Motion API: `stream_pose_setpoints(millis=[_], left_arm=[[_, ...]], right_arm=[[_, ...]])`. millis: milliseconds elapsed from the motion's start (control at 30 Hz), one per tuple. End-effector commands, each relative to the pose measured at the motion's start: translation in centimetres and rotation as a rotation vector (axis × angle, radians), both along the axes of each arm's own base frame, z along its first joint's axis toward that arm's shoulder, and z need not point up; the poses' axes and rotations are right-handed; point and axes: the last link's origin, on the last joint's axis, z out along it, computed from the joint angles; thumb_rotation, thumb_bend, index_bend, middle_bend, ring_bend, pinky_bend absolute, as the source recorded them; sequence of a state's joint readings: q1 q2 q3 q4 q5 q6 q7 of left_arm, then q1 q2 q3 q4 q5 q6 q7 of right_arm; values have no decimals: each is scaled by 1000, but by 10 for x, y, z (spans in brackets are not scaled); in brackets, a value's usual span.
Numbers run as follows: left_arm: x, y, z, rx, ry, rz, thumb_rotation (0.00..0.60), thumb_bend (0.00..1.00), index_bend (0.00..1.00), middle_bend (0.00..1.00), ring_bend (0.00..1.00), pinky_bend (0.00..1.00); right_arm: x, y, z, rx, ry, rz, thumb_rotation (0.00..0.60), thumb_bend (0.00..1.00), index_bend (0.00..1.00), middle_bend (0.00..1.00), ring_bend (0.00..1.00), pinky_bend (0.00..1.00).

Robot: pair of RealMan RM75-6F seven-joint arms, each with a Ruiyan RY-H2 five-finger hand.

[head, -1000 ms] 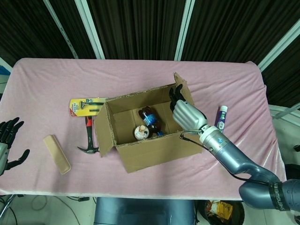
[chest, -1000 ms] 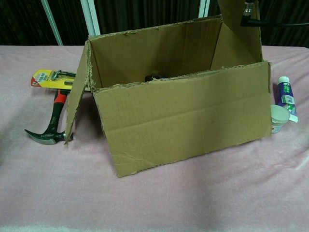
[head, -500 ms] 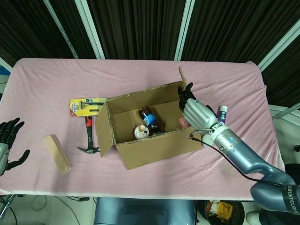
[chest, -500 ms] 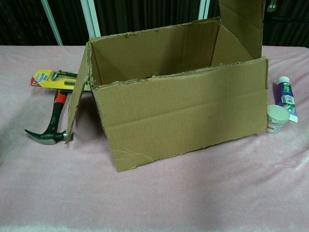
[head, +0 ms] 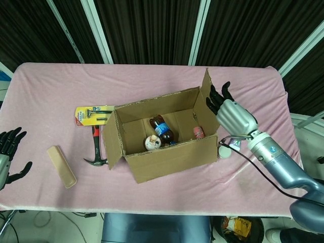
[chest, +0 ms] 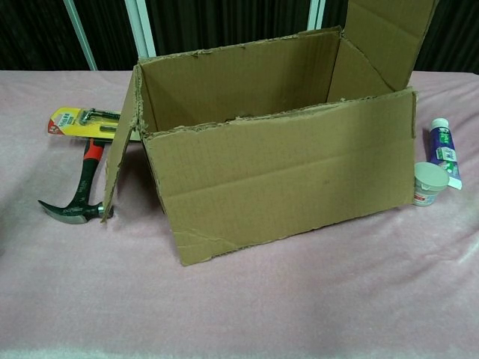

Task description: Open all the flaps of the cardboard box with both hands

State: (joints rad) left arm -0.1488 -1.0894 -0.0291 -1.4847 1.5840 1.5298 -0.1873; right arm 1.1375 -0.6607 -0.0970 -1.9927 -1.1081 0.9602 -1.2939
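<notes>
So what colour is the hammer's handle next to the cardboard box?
Red and black hammer handle, clearest in the chest view.

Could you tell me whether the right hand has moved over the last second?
Yes. The right hand went from above the cardboard box opening rightward, past its right wall, pushing the side flap outward.

left hand [head: 9, 152] open, right hand [head: 229, 112] spread

The cardboard box [head: 162, 139] sits on the pink table [head: 61, 86], its top open. Inside lie a bottle [head: 161, 127] and two small jars. The right hand [head: 230, 112] has its fingers against the raised right flap [head: 206, 91]. The left hand [head: 7, 152] is open at the table's left edge. A hammer [head: 96, 149] lies beside the box's left flap.
</notes>
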Motion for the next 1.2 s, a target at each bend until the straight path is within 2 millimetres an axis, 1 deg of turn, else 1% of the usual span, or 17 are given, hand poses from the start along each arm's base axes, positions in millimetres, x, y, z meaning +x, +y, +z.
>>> stream_pose_setpoints(millis=[33,133,167,300,467,567,667,700,733,800,867,900,933,1000,1033,1200], left_arm=[[0,0,-1,-1,4,1,600,305,0,6,0,21],[0,0,-1,0,11,1,600,305,0,6,0,21],[0,0,-1,0,12,1,600,305,0,6,0,21],[0,0,-2,1,20,0,600,305,0,6,0,21],[0,0,-3,1,30,4,600,305,0,6,0,21],[0,0,-3,1,34,7,600,290,0,5,0,21],[0,0,-3,3,44,7,600,249,0,3,0,21],[-1,0,-3,5,47,8,600,228,0,2,0,20],[-1,0,-3,8,54,12,600,214,0,1,0,18],[-1,0,-4,11,61,15,600,182,0,0,0,9],[-2,-1,-4,14,75,20,600,171,0,0,0,5],[-1,-1,-4,16,83,21,600,168,0,0,0,3],[-1,-1,-5,18,88,21,600,167,0,0,0,2],[-1,-1,-5,22,97,20,600,164,0,0,0,0],[0,-2,-6,24,103,19,600,163,0,0,0,0],[1,-3,-7,40,114,17,600,162,0,0,0,0]], right_arm=[[-20,1,8,-16,-9,-22,600,320,19,105,38,226],[-36,3,12,-22,-26,-47,600,319,16,105,38,226],[-38,3,12,-23,-29,-49,600,319,16,105,38,226],[-60,5,17,-37,-57,-97,600,320,16,105,38,226],[-86,11,16,-41,-109,-162,600,320,16,105,38,226],[-100,17,11,-43,-201,-215,600,319,12,104,38,226],[-114,29,5,-55,-400,-287,600,313,2,99,38,226],[-119,34,2,-60,-484,-314,600,308,0,93,38,226],[-125,43,-1,-72,-617,-351,600,306,0,89,38,226],[-134,57,-7,-86,-780,-385,600,301,0,79,38,226],[-143,72,-14,-97,-932,-409,600,298,0,71,38,226],[-149,84,-19,-100,-1028,-418,600,297,0,68,37,226],[-152,92,-22,-99,-1089,-423,600,297,0,62,34,226],[-160,108,-26,-101,-1182,-425,600,296,0,54,28,226],[-166,120,-30,-101,-1236,-423,600,297,0,49,24,226],[-184,155,-39,-97,-1333,-407,600,297,0,36,8,226]])
